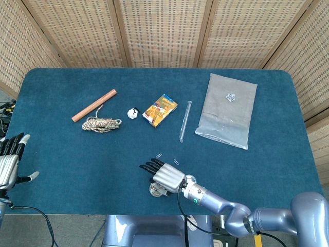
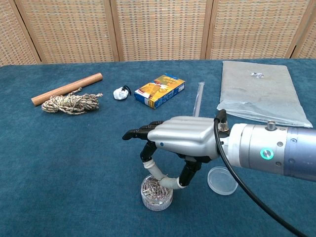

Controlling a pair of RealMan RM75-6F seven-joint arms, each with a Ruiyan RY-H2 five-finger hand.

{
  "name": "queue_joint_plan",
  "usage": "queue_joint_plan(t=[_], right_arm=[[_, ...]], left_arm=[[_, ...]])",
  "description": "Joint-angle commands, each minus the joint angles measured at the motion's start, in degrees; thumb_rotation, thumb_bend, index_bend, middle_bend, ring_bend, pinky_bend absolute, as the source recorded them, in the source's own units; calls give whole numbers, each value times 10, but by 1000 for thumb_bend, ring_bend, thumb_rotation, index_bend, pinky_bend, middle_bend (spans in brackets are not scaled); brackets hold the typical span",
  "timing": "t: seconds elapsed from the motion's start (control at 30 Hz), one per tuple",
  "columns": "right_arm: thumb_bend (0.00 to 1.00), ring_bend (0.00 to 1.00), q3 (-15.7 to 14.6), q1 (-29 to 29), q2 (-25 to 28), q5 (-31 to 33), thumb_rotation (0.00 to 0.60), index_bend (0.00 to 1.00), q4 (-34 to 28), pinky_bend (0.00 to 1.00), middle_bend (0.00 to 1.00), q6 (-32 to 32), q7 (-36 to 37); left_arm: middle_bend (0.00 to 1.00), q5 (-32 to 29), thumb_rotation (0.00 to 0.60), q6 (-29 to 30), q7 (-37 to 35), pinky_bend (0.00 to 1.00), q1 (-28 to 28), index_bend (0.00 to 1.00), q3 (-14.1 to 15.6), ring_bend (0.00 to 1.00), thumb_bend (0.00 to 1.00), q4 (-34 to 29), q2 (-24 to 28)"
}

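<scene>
Clips jar [image 2: 157, 191] sits at the table's near edge, directly beneath our right hand [image 2: 180, 138], whose thumb and index finger are pinched together, grasping a paperclip, thumb reaching into its mouth; our left hand [image 1: 9, 162] hangs far off, released.

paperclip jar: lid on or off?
Off. The paperclip jar stands upright and open-topped, clips showing, under the right hand; its clear lid lies on the table beside it.

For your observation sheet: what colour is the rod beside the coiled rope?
Reddish-brown rod, clearest in the chest view.
</scene>
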Motion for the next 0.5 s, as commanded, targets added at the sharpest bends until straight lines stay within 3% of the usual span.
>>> queue_joint_plan(t=[0.03, 0.2, 0.37, 0.5], right_arm=[[408, 0, 0, 0, -2, 3, 600, 638, 0, 28, 0, 0, -3], [407, 0, 0, 2, -5, 8, 600, 635, 4, 28, 0, -3, -12], [170, 0, -1, 4, 1, 12, 600, 443, -2, 28, 0, -11, -11], [158, 0, 0, 5, 4, 12, 600, 435, -6, 28, 0, -9, -12]], left_arm=[[0, 0, 600, 0, 0, 0, 0, 0, 0, 0, 0, 0, 0], [0, 1, 600, 1, 0, 0, 0, 0, 0, 0, 0, -2, 1], [0, 1, 600, 1, -2, 0, 1, 0, 0, 0, 0, -1, 2], [0, 1, 600, 1, -4, 0, 1, 0, 0, 0, 0, -1, 3]])
